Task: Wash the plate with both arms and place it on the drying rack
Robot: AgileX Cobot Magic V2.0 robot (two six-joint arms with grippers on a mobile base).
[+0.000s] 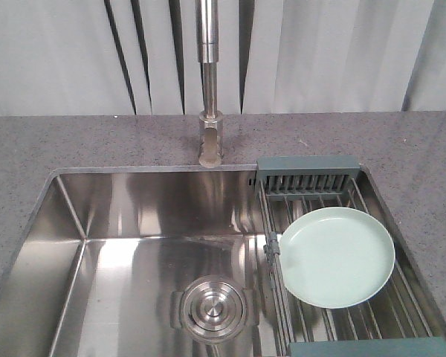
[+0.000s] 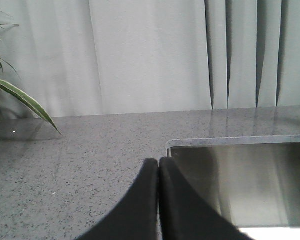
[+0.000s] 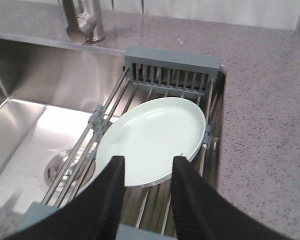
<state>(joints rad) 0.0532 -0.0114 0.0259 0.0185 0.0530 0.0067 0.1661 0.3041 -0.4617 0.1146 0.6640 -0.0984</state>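
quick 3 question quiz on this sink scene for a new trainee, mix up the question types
1. True or false: the plate lies flat on the rack at the right of the sink.
2. Which tool is open? A) left tool B) right tool C) both
3. Fill in: the drain sits in the floor of the ____.

Key
1. True; it rests face up on the bars.
2. B; the right tool's fingers are spread just short of the plate's near rim, while the left tool's are pressed together over the counter, holding nothing.
3. sink
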